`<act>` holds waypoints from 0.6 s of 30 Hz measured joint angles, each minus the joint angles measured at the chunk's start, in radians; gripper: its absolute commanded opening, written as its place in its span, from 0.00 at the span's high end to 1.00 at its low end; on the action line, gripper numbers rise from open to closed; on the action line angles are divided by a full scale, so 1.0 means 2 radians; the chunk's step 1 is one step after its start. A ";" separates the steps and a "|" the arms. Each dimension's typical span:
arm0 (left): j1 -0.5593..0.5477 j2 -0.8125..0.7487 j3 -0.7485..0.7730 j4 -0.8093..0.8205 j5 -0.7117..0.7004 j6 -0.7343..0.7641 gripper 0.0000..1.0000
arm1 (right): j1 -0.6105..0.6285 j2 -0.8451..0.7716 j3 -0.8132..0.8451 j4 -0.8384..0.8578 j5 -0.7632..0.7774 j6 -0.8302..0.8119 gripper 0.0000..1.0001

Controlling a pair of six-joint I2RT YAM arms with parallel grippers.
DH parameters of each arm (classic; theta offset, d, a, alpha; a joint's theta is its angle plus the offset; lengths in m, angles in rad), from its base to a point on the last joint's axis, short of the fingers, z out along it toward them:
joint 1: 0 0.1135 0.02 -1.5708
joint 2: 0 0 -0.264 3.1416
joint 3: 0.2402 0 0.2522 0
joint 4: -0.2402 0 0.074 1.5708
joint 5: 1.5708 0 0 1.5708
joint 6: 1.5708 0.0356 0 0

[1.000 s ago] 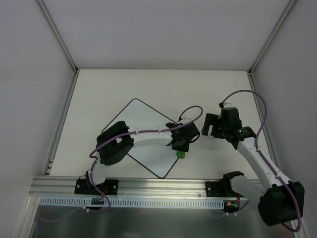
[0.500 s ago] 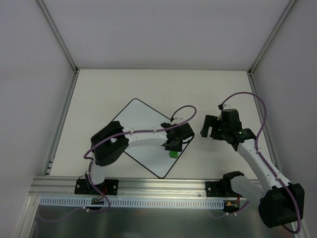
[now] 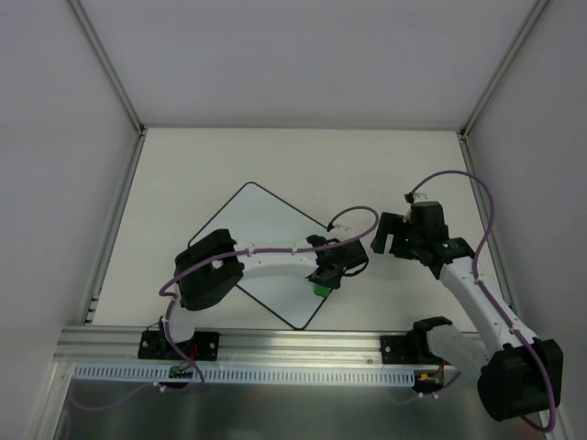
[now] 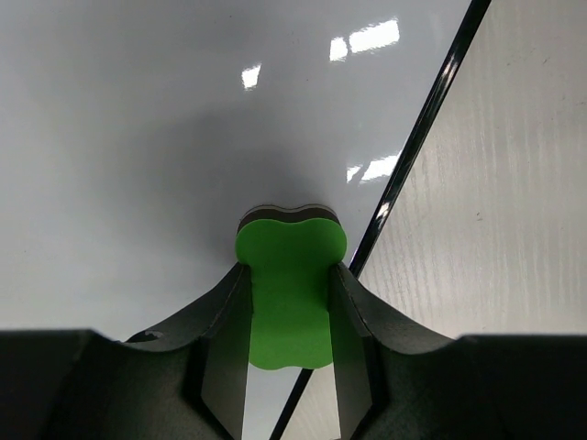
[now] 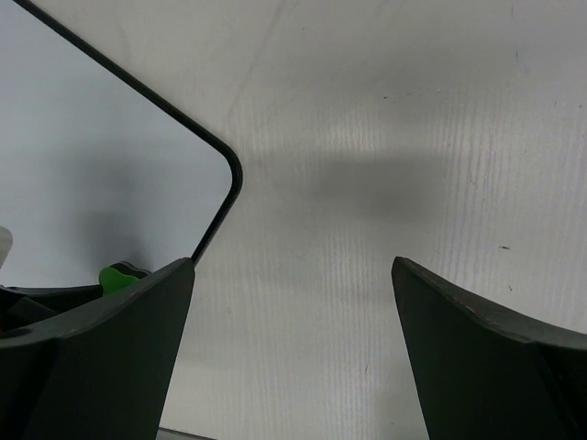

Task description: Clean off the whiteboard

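Right now the whiteboard lies flat on the table, turned like a diamond, a bit left of the middle. It is white with a thin black edge and round corners. The parts that show look plain white. The left arm lies across its near half and hides a strip of it, so I cannot tell what is under there. Up close the board shines with small bright spots of light, and only a piece of it fits in each wrist view. The green eraser sits on the board, just inside its near right edge. The left gripper squeezes the eraser tight between both fingers. The right gripper hangs over the bare table, just right of the board's right corner, its fingers spread wide apart.
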 measured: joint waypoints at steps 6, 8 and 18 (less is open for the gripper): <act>0.004 -0.034 -0.047 0.011 0.014 -0.010 1.00 | -0.001 -0.001 0.000 0.000 -0.004 0.001 0.06; 0.004 -0.043 -0.059 0.007 0.020 -0.014 1.00 | -0.002 -0.002 0.000 0.000 -0.004 0.001 0.06; 0.015 -0.086 -0.106 -0.012 0.035 -0.025 1.00 | -0.003 -0.003 -0.006 0.001 -0.006 0.001 0.06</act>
